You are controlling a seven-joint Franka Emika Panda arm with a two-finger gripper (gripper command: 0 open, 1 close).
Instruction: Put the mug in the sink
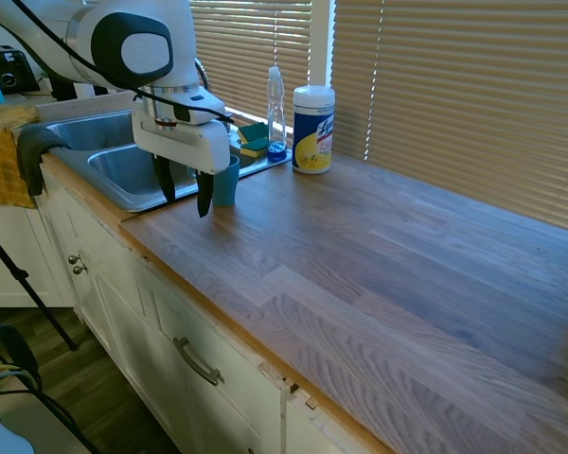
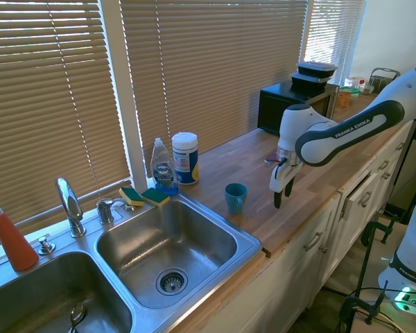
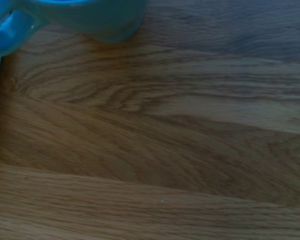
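A small, plain teal-blue mug [image 2: 236, 198] stands upright on the wooden worktop [image 2: 291, 187], just beside the rim of the steel sink [image 2: 246, 243] and outside its basin. It is short and open-topped; the wrist view shows its rounded base and one looped side handle. The white arm's pincer [image 2: 283, 193] hangs above the worktop near the mug, not touching it, its two dark fingers [image 1: 204, 192] spread apart and holding nothing.

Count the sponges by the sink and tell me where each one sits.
2. Both lie on the sink rim behind the right basin: one sponge nearer the faucet, the other sponge beside the dish soap bottle. None appears hidden.
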